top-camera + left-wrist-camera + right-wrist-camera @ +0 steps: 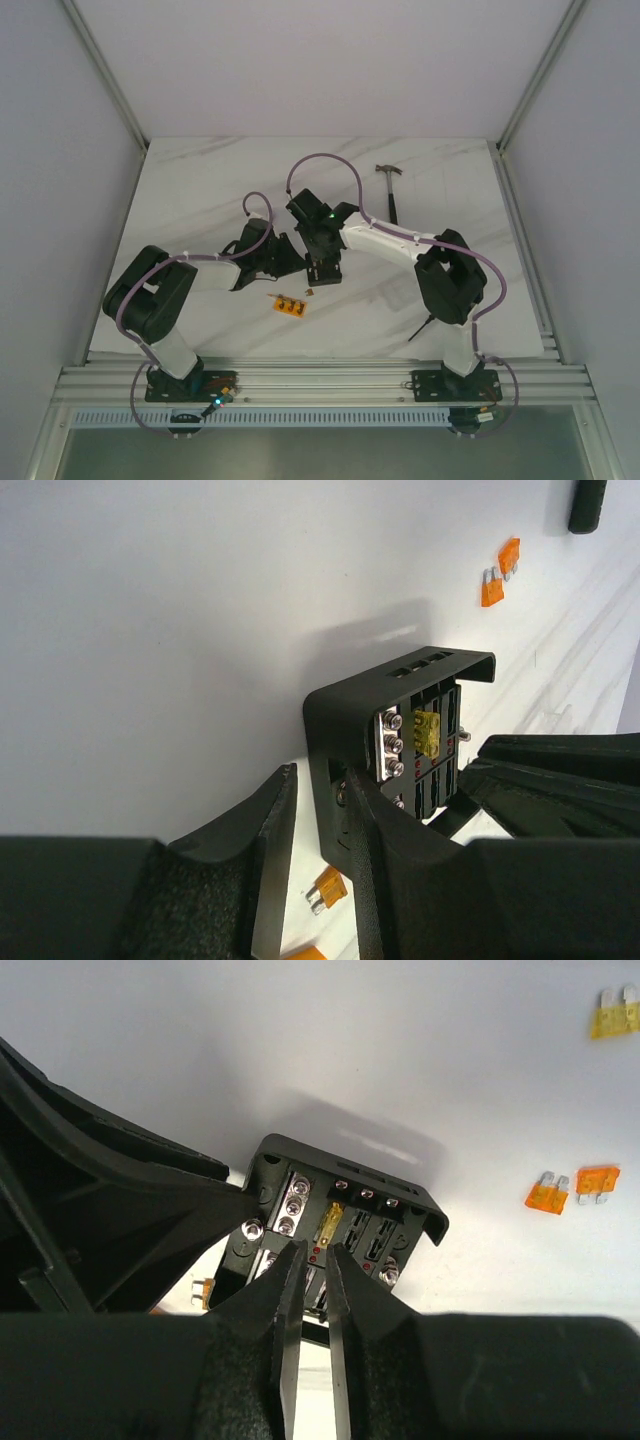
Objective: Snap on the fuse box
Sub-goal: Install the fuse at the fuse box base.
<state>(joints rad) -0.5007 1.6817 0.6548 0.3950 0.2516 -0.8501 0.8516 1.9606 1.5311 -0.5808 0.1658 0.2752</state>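
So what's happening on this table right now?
The left claw is gripping the fuse box by its side to steady it. The right claw hovers just over a yellow fuse seated in the box, its jaws slightly apart. Spare orange fuses lie loose on the table.

Right fingers (345,1300) slightly parted over the fuse box (340,1225)

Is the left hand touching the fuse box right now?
Touching. In the left wrist view, one finger of the left hand presses against the side wall of the fuse box, with no gap visible.
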